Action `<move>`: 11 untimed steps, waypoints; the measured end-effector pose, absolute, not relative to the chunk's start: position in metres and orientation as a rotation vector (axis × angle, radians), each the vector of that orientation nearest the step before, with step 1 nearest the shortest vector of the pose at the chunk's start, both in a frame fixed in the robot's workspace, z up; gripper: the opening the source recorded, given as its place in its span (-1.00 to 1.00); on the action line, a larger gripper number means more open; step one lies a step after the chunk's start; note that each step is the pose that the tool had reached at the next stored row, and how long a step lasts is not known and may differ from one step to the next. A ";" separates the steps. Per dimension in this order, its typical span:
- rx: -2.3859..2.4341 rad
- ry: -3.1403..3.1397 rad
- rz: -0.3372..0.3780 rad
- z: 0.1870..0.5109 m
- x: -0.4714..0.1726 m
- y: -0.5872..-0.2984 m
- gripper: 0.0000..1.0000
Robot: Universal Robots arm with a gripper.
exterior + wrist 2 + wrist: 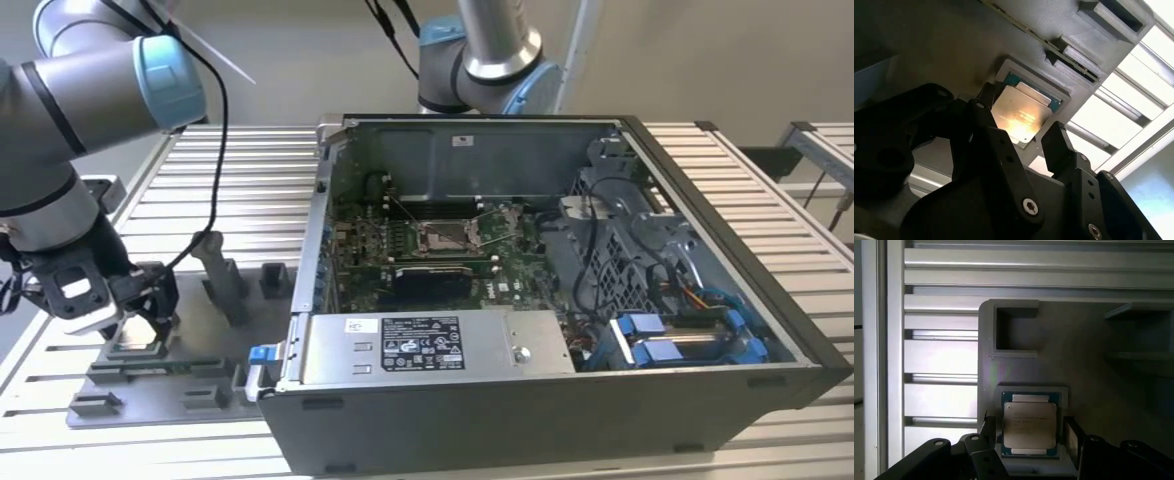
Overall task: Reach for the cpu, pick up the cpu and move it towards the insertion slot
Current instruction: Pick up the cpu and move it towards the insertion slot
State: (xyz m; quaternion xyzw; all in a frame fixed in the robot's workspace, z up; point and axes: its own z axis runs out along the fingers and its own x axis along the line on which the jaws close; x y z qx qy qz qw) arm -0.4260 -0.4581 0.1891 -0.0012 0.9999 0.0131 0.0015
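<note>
well, the gripper (134,320) is down low over the grey holder (160,372) on the exterior view's left, and the cpu (1030,426) sits just under it. the cpu lies flat in a little square pocket of the holder, shiny side up. the jaws are spread, with one black finger (1070,439) on each side of the cpu, so the cpu is in the middle between them. i see a thin gap on both sides, so i think nothing is pinched yet. the cpu is nearly square, so it has no real long side to line up with. both wrist views give this close look at cpu and fingers. the exterior view shows something else: the insertion slot (442,236), a shiny frame on the green board (514,270) inside the open computer case (534,400), well apart from the gripper, toward the exterior view's right.
</note>
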 end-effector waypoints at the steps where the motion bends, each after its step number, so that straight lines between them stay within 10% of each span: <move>1: -0.004 3.138 0.041 0.189 -0.426 -0.458 1.00; 11: -0.004 3.138 0.041 0.186 -0.426 -0.458 1.00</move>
